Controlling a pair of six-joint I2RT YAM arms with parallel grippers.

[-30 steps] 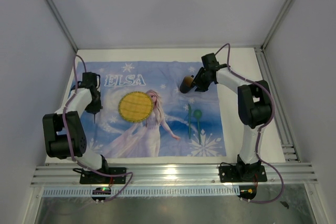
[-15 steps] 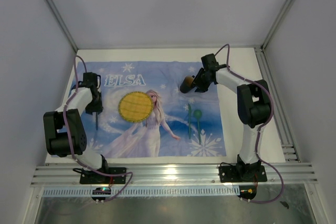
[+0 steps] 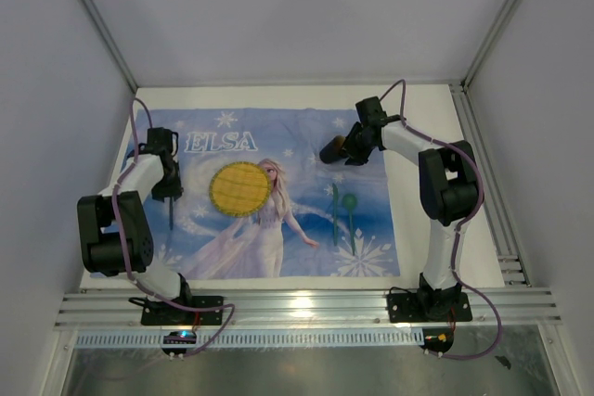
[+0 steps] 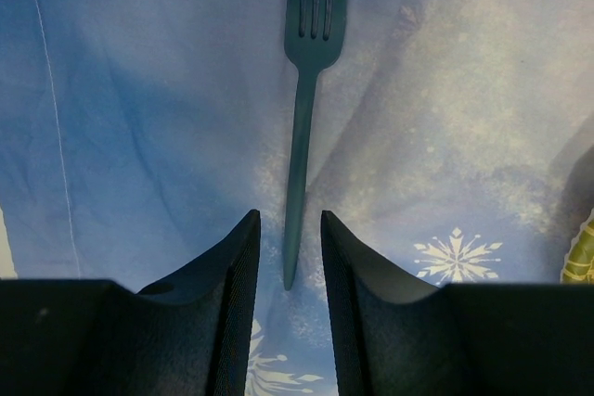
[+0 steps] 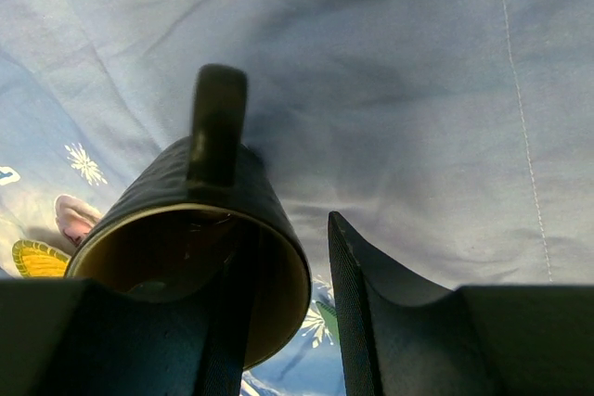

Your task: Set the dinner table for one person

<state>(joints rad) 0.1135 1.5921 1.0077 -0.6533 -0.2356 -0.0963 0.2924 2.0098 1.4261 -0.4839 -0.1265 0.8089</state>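
Top external: bare table [image 3: 427,104] beyond and right of right gripper [image 3: 342,147], rail [image 3: 483,155] farther right. Straddles tilted mug [image 5: 213,201] wall, one finger inside, one outside; clamped or not, cannot tell. Left gripper [image 4: 290,229] parted narrowly, grasping nothing, fork [image 4: 306,118] handle tip lying between fingers on cloth [image 4: 139,136]. Cloth edge and thin table margin just left of it, plate [image 3: 239,186] well right. Green cutlery [image 3: 336,215] behind right gripper, toward base.
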